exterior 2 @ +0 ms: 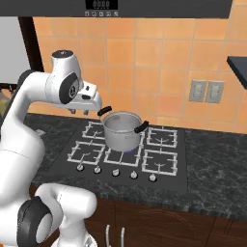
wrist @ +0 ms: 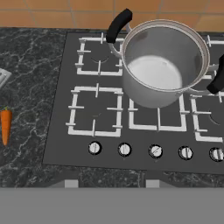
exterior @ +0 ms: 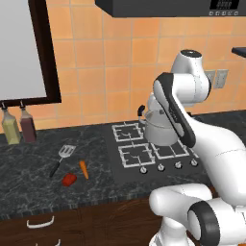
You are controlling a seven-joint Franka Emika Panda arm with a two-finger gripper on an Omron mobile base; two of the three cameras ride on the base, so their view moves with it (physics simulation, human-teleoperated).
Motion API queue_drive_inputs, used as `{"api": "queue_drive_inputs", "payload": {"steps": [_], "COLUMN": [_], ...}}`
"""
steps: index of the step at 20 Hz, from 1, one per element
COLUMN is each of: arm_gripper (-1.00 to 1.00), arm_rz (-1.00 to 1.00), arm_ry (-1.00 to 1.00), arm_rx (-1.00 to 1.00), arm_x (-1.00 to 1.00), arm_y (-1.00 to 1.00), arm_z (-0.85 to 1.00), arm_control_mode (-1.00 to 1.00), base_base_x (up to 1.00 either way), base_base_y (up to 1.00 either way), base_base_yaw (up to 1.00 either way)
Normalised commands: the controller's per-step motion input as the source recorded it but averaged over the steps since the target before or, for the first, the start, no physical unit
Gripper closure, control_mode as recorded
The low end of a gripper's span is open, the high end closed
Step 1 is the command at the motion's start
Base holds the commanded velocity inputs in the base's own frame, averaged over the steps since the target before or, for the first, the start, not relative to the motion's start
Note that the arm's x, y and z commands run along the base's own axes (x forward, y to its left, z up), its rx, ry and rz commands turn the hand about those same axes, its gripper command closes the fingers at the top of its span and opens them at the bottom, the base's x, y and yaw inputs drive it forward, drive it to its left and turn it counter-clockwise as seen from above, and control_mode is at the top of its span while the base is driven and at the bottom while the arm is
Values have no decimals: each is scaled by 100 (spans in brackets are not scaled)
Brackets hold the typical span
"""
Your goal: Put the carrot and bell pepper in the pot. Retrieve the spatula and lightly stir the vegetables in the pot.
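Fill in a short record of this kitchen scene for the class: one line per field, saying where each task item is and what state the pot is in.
pot: on the stove, upright, nothing inside
stove: set in the dark counter, knobs along its front edge
carrot: on the counter, left of the stove
bell pepper: on the counter, beside the carrot, apart from it
spatula: flat on the counter, left of the carrot
bottles: two, at the wall, far left

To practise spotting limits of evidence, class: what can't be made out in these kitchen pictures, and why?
- pot, left base view: the arm hides its right side.
- spatula, hand view: left edge cuts off all but a blade corner.
- right pot handle, hand view: cut by the right edge.
- display digits, right base view: too small to read.
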Motion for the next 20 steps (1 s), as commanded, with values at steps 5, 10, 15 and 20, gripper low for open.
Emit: {"api": "queue_drive_inputs", "payload": {"steps": [5, 10, 15, 20], "arm_gripper": [-100, -100, -100, -100], "arm_rz": [0, 0, 0, 0], "arm_ry": [0, 0, 0, 0], "arm_rx": [0, 0, 0, 0], "arm_x": [0, 0, 0, 0], "arm_y": [0, 0, 0, 0], "arm_z": [0, 0, 0, 0], "arm_control_mode": [100, 100, 100, 100], "base_base_x": [-6, -1, 5, 58], "base_base_y": [10, 67, 44, 19], "base_base_yaw": [0, 0, 0, -2]}}
